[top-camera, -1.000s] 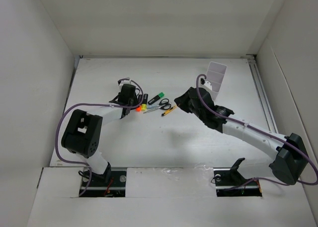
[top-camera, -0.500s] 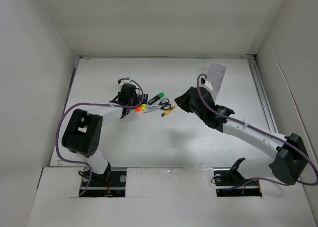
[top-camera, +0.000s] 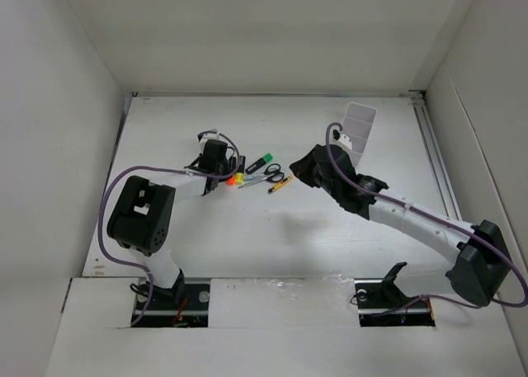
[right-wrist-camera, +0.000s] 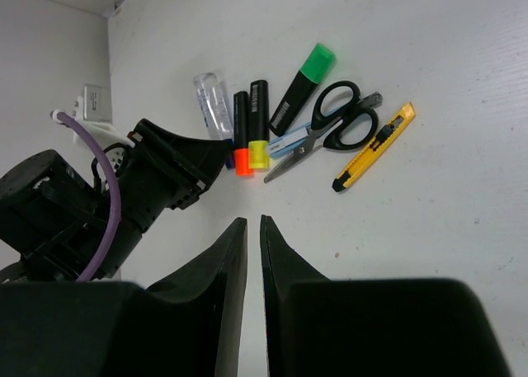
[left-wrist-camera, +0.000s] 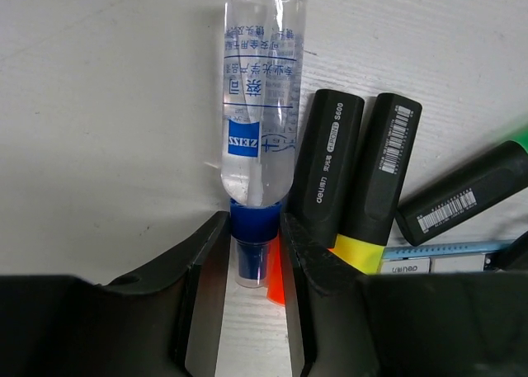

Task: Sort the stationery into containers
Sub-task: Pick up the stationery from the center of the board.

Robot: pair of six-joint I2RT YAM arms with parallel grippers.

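The left pincer [left-wrist-camera: 254,228] is partly open around the blue cap of the clear bottle [left-wrist-camera: 256,105]. The bottle lies on the surface [left-wrist-camera: 99,105], just left of the orange highlighter [left-wrist-camera: 327,158]. The right pincer [right-wrist-camera: 254,226] is clenched on nothing, to the right of the scissors [right-wrist-camera: 340,115].
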